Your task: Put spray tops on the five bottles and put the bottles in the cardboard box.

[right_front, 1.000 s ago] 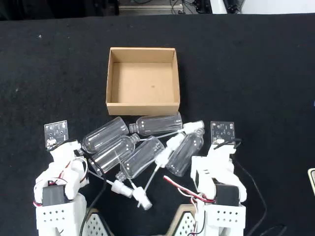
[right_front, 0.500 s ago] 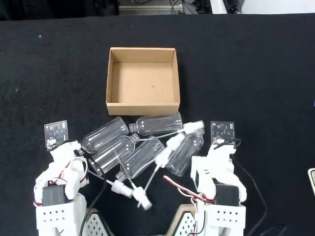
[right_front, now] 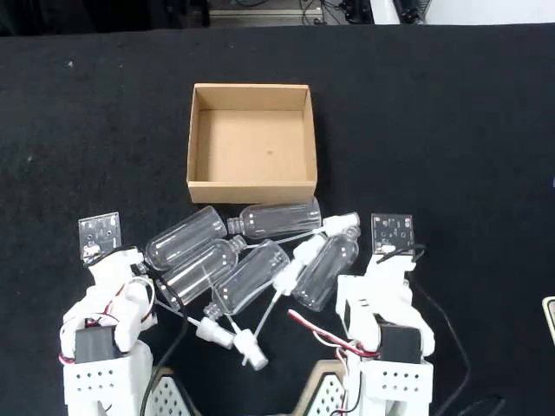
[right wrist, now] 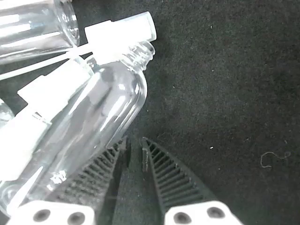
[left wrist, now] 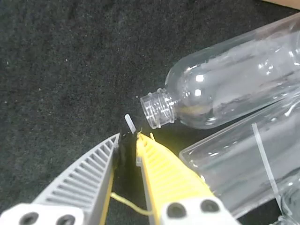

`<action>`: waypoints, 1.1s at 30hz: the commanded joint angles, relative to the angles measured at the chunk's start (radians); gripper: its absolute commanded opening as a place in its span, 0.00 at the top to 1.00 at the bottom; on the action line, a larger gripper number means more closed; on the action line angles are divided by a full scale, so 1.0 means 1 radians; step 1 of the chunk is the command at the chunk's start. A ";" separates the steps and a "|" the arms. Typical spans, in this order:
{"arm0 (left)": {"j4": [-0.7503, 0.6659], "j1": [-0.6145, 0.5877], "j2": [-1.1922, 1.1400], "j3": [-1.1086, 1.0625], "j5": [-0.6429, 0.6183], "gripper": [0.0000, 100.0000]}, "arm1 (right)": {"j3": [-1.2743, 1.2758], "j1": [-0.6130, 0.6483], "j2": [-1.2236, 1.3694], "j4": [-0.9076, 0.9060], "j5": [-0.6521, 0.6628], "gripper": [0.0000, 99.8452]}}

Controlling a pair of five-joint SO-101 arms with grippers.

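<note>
High view: the left arm base [right_front: 102, 381] and right arm base [right_front: 390, 381], on the side of the bottles away from the cardboard box [right_front: 251, 143], are cut off by the picture's edge. A pale object [right_front: 549, 310], well apart from the box, is cropped; type cannot be told. Left wrist view: 3 bottles cropped, the open-necked bottle [left wrist: 225, 93], the adjacent bottle [left wrist: 243, 164] and one at the lower right corner. Right wrist view: the capless bottle [right wrist: 93, 122] is cropped at its base.

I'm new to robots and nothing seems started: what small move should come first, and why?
Probably the left arm's fingers should open toward the nearest bottle: its bare neck lies just ahead, spray tops lie loose, and no bottle is in the cardboard box.
</note>
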State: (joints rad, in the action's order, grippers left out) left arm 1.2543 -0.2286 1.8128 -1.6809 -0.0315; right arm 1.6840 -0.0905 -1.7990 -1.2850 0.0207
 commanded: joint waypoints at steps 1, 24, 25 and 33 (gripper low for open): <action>0.023 0.012 0.011 -0.019 0.006 0.95 | -0.001 -0.015 -0.101 -0.023 0.005 0.99; -0.133 -0.001 0.011 -0.019 0.012 0.95 | -0.001 -0.021 -0.099 -0.023 0.005 0.99; -0.157 -0.001 0.011 -0.019 0.012 0.95 | -0.001 -0.021 -0.099 -0.023 0.005 0.99; -0.281 -0.001 0.011 0.027 0.333 0.95 | -0.001 -0.021 -0.099 -0.023 0.005 0.99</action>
State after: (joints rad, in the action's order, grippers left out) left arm 1.0242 -0.2271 1.8144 -1.6809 0.0836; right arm 1.6840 -0.0905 -1.7990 -1.2850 0.0207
